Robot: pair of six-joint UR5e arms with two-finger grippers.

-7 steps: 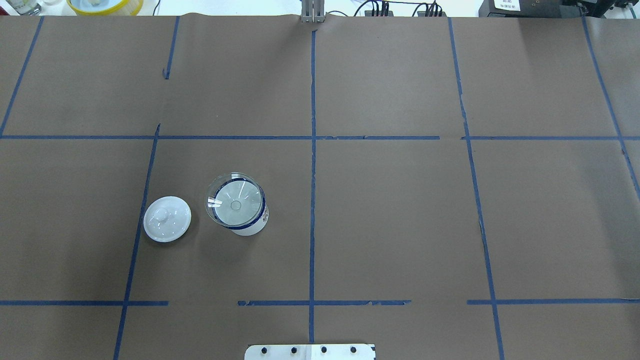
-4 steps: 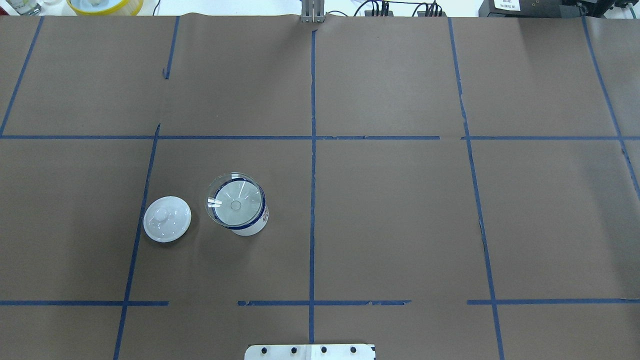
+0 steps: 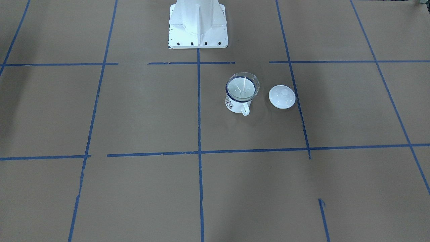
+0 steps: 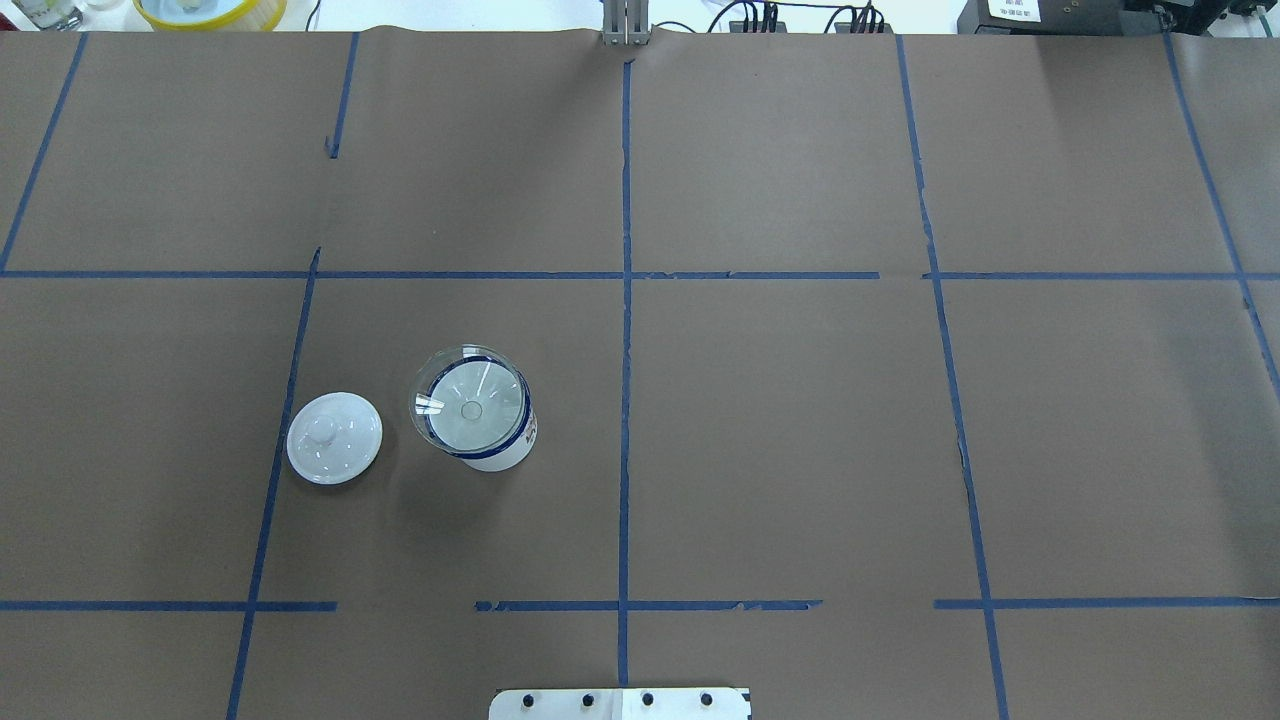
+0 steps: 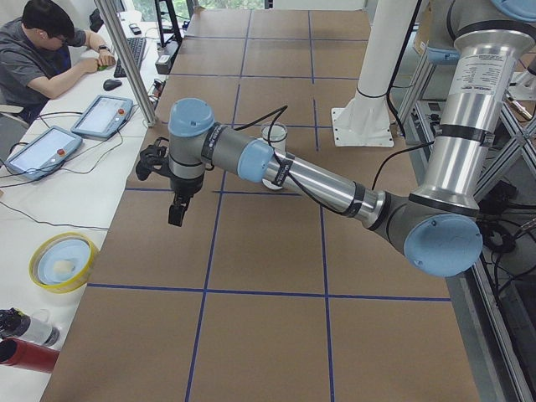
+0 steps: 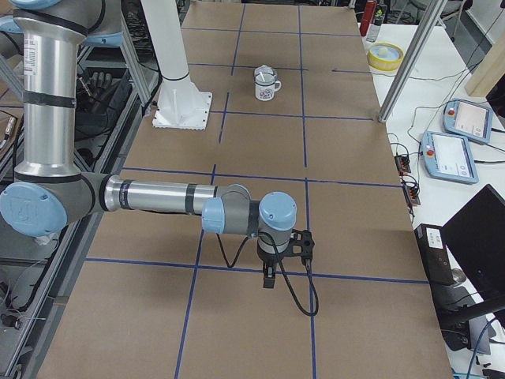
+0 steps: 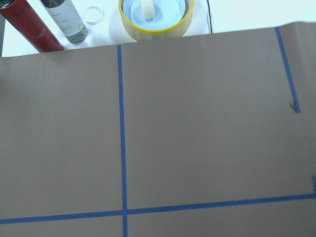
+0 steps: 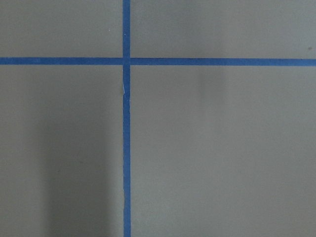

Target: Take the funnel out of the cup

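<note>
The clear funnel (image 4: pixel 470 402) sits in the white cup (image 4: pixel 503 456), its wide rim standing above the cup's dark blue rim. The cup stands upright left of the table's centre line. In the front-facing view the funnel (image 3: pixel 242 86) tops the cup (image 3: pixel 236 104), whose handle points away from the robot base. The cup also shows far off in the right view (image 6: pixel 267 85). My left gripper (image 5: pixel 176 213) hangs over the table's left end, far from the cup; I cannot tell whether it is open or shut. My right gripper (image 6: pixel 269 278) hangs over the right end; I cannot tell its state either.
A white round lid with a knob (image 4: pixel 334 437) lies on the table beside the cup. A yellow-rimmed bowl (image 7: pixel 155 15) and bottles (image 7: pixel 29 27) stand past the table's left end. The robot base (image 3: pixel 198 27) stands near the cup. An operator (image 5: pixel 50 50) sits at a side desk.
</note>
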